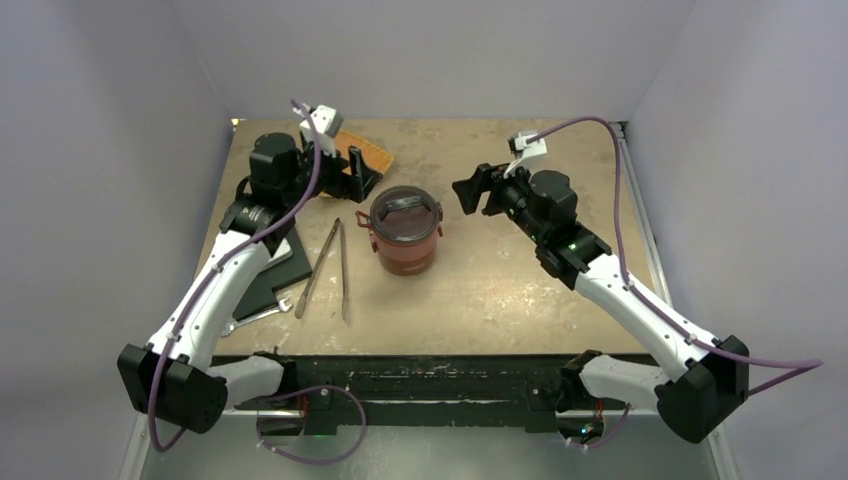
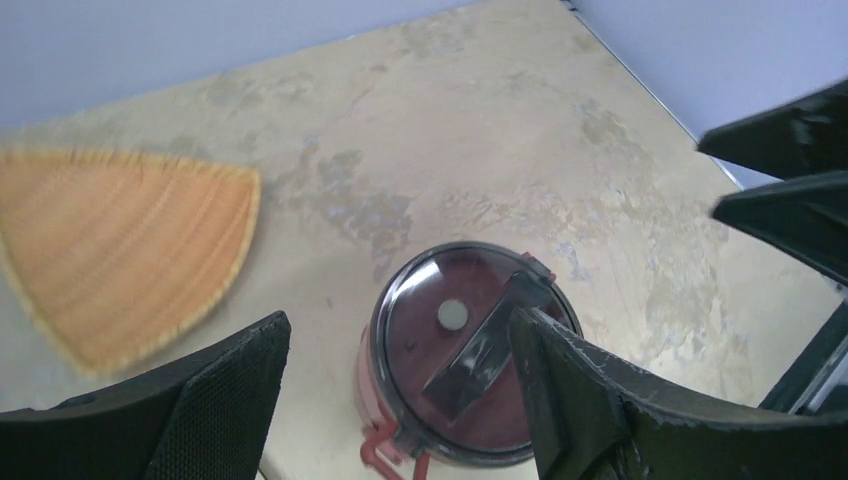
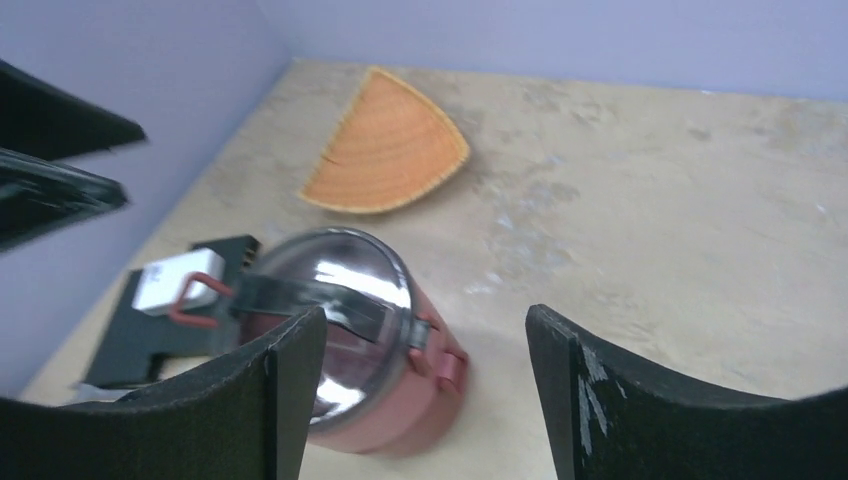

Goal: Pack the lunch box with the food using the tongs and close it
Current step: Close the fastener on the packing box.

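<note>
**Wide open, holding nothing**

The left hand (image 1: 362,175) is wide open and empty. It hangs over the far left of the counter (image 1: 520,290), just beside the orange tray (image 1: 368,152). In its own camera its two black fingers (image 2: 225,400) stand far apart. The box (image 2: 415,350) shows below, between them, and they do not touch it.

The right hand (image 1: 475,192) is wide open and empty too. It is to the right of the box, apart from it, with its open end turned toward it. Its fingers (image 3: 590,400) are black and thick, with rough, scuffed edges.

The box stands in the middle of the counter. It is round and dark red, and its smoky clear lid is on top. A dark strap (image 2: 480,350) goes across the lid, and red clips (image 3: 445,360) stick out at the sides. The lid looks shiny from the right wrist. A small pale round spot (image 2: 452,315) shows at the lid; I cannot tell what it is.

The tongs (image 1: 330,265) lie flat on the counter, near the left of the box but not touching it. They are thin and silver, a narrow V joined at the far end. No hand touches them.

The tray is fan-shaped with fine ribs. A silver wrench (image 1: 255,317) and a flat black pad (image 1: 270,290) lie at the near left. The counter is tan and blotchy like stone.
</note>
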Tool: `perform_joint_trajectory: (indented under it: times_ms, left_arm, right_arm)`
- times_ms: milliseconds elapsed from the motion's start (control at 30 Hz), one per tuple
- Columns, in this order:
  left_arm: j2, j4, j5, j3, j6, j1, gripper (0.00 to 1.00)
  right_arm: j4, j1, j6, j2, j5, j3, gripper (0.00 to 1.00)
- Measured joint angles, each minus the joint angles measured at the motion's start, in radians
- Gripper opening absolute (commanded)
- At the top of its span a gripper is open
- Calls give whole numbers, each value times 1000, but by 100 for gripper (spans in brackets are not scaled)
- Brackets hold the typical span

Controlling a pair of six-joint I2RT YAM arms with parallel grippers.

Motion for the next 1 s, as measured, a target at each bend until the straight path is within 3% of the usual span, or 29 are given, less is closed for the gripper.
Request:
perform_joint_trajectory:
  times_ms: [133, 367, 400, 467, 1000]
  left_arm:
    - [-77, 3, -83, -105, -165, 40, 84]
    - [-118, 29, -119, -245, -325, 108, 84]
    - [-120, 31, -123, -260, -338, 119, 84]
    - [-127, 34, -128, -282, -362, 135, 84]
    - [-233, 90, -175, -395, -444, 159, 84]
  right_arm:
    - [46, 11, 48, 15, -57, 32, 87]
    - [23, 158, 90, 175, 38, 155, 87]
    - [20, 182, 92, 197, 51, 169, 87]
    - [14, 219, 94, 237, 76, 192, 98]
    - [-45, 329, 66, 464, 309, 337, 99]
